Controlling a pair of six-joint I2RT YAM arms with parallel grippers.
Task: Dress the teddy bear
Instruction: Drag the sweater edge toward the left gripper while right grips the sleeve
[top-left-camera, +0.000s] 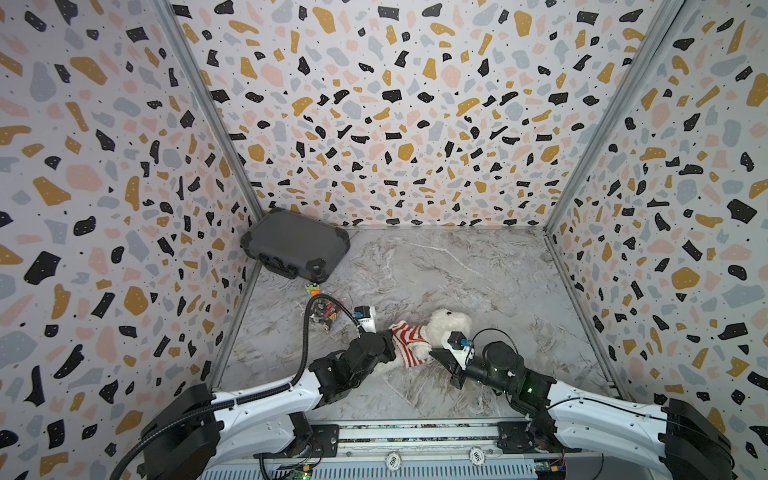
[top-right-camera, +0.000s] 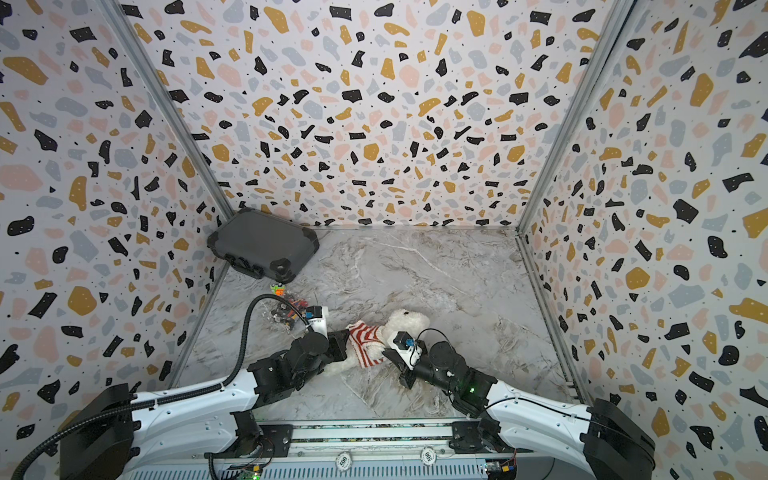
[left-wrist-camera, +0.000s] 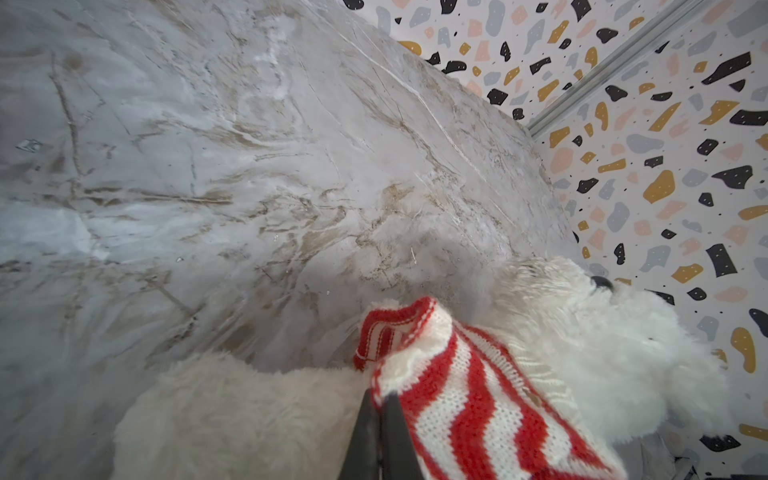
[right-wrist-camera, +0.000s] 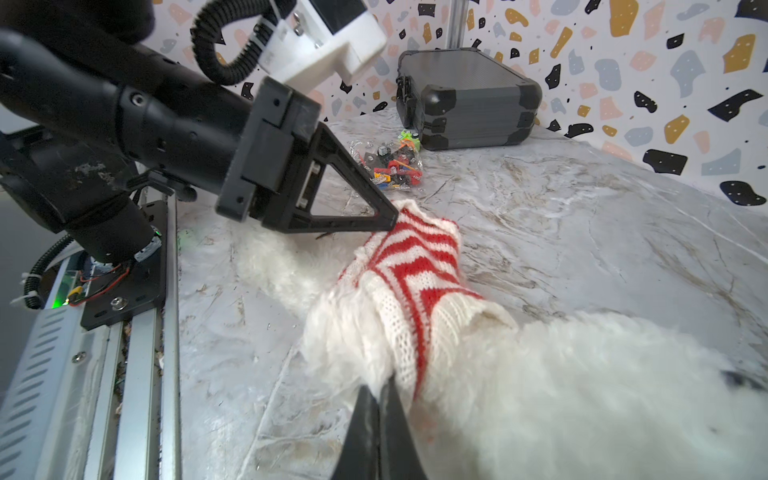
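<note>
The teddy bear lies on its side on the table, near the front edge and between our two arms. The striped sweater already wraps its torso, and the head looks clear of the collar. Our left claw is pinched together on the knit at one edge. Our right claw is clamped on the opposite edge, close against the fur. We judge that we are drawing the sweater down over the body. One cuff looks flat, so we cannot tell whether that arm is through. Next we need an even, gentle pull toward the legs, gripping knit rather than fur.
</note>
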